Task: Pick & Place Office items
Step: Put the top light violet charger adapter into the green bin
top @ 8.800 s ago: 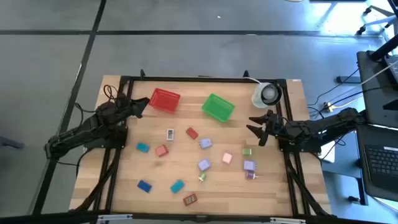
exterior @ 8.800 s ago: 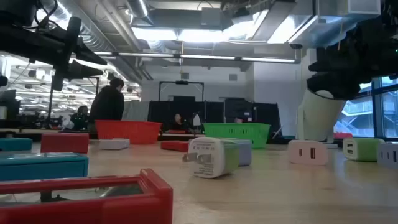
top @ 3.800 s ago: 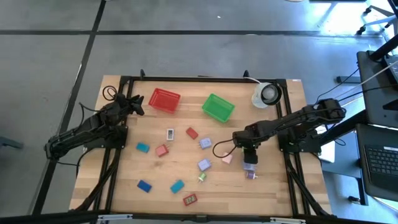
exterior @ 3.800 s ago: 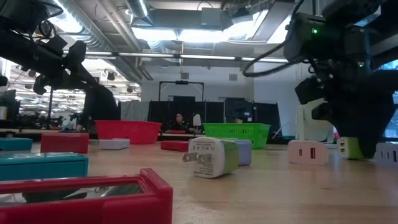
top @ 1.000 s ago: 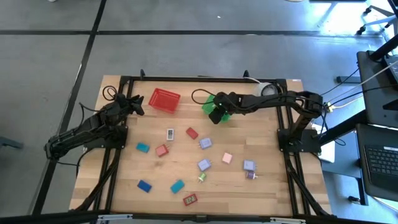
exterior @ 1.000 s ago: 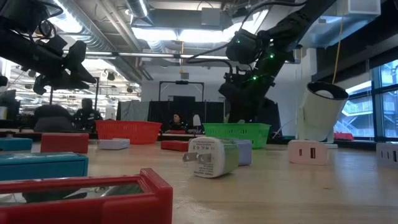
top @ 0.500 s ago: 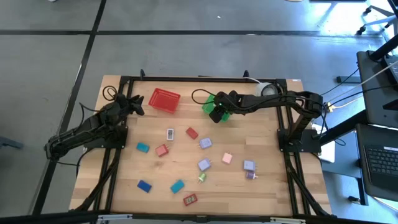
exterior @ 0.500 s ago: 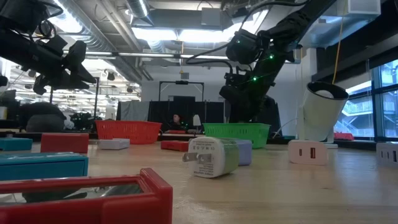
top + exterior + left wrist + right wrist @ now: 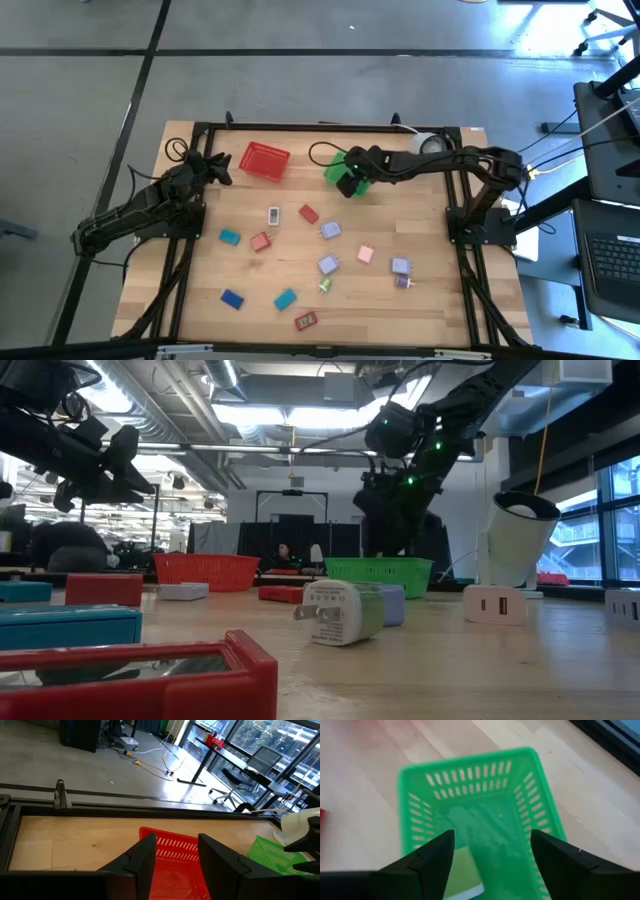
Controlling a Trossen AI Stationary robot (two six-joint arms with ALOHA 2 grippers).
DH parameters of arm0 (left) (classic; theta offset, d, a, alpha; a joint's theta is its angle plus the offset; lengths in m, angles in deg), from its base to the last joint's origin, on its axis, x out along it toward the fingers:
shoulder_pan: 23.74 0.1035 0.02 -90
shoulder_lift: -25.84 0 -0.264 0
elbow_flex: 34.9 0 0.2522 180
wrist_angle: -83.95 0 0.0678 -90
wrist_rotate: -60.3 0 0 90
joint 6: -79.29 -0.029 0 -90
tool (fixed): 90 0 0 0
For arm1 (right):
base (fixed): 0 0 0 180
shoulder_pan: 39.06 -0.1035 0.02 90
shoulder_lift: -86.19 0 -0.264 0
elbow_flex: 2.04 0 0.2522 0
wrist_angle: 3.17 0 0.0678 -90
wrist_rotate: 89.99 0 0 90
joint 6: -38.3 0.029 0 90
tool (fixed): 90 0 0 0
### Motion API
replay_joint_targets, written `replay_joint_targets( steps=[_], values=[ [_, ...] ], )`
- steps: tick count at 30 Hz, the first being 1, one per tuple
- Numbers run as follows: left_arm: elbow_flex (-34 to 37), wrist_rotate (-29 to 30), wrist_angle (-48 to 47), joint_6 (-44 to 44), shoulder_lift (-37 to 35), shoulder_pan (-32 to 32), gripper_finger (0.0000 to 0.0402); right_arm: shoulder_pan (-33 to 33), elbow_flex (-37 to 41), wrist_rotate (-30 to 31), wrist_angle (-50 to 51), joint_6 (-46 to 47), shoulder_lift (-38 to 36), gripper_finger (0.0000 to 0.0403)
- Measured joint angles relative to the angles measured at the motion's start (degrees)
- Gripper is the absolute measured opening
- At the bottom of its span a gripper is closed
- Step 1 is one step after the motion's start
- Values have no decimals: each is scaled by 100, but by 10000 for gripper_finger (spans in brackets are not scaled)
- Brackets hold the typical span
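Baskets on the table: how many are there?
2. The red basket stands at the back left; the green basket is just right of it. None seems hidden.

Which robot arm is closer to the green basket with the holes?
The right one. Its pincer hangs right over the green plastic mesh basket, fingers apart. The left pincer waits beside the red mesh basket, farther away.
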Motion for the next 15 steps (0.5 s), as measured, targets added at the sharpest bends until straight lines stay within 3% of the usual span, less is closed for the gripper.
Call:
replay_joint_targets(
  steps=[4,11,15],
  values=[
    [2,2,0,0,0,-2,141,-4,-206,-463,296,128,-330,268],
    [0,0,0,0,0,-2,141,-224,-271,-2740,1011,-670,-784,257],
    [1,0,0,0,0,0,141,-582,-271,-2928,1023,-1206,-801,250]
  ],
)
